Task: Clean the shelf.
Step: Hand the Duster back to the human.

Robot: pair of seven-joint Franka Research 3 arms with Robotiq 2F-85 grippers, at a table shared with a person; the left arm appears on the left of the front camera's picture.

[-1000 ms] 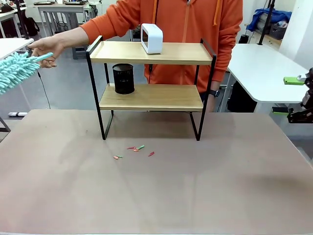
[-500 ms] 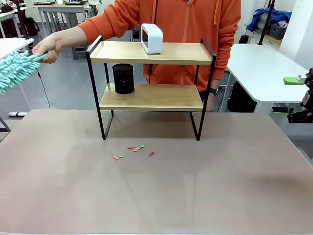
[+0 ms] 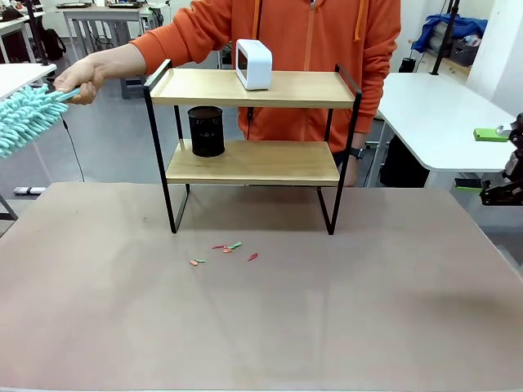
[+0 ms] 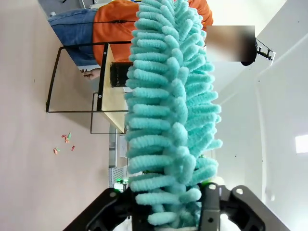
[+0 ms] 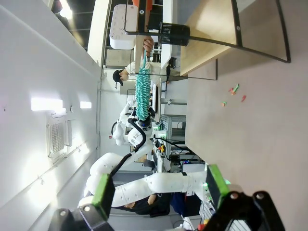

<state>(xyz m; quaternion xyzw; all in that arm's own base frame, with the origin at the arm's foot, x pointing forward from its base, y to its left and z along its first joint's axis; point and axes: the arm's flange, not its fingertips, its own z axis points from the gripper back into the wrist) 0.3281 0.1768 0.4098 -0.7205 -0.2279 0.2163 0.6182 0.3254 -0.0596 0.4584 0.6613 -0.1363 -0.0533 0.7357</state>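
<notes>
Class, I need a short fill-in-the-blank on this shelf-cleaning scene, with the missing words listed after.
1. The white box stands on the shelf's ____ board.
2. The black mesh cup stands on the ____ board.
3. The person's hand holds the handle of a fluffy ____ duster.
4. Small coloured scraps lie on the ____.

Missing words: top; lower; turquoise; table

Cup blocks lower shelf left; right free.

White box, black mesh cup, coloured scraps on table.
</notes>
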